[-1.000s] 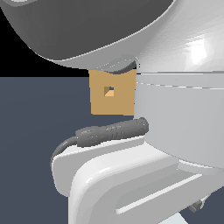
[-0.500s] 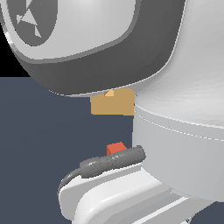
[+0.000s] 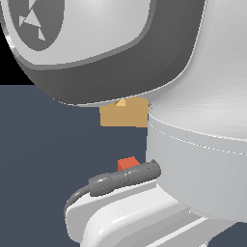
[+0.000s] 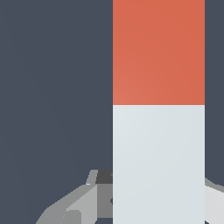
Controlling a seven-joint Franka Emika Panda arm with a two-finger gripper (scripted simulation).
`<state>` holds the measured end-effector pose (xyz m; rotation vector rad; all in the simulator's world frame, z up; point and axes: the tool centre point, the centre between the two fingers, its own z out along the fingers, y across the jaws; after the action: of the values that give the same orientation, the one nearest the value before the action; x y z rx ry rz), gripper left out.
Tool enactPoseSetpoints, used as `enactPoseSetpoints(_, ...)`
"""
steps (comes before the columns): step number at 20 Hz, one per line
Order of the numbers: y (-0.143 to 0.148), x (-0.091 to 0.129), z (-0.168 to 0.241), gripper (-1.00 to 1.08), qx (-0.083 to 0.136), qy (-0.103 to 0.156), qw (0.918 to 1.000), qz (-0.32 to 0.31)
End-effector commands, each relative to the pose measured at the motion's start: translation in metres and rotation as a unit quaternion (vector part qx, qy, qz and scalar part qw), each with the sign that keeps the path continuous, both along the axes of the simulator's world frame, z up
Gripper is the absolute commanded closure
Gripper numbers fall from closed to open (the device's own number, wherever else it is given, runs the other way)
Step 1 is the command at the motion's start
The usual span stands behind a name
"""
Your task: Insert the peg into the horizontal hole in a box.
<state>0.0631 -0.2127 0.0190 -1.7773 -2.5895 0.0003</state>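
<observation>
In the exterior view my own arm fills most of the picture. Only the lower part of the tan box shows beneath a large arm link. Of the hole just a pale corner peeks out at the link's edge. Below the box, a small piece of the peg's red end shows above a black cable. In the wrist view the peg is very close, one half red-orange and the other pale grey-white. My gripper sits around the white half, with grey fingers against its sides.
The black cable and the white gripper hand lie in front of the peg in the exterior view. Dark blue-grey floor surrounds the box and peg.
The big arm link has dropped lower in the exterior view, covering the box's upper part and nearly all of the hole. The peg's red end has come into sight above the cable.
</observation>
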Motion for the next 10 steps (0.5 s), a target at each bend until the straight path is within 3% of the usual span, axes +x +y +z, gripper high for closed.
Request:
enactPoseSetpoints(1, 0.0, 0.0, 0.0, 1.08, 0.0, 0.0, 1.0, 0.0)
enactPoseSetpoints(10, 0.012, -0.008, 0.005, 1.08, 0.0, 0.0, 0.9999, -0.011)
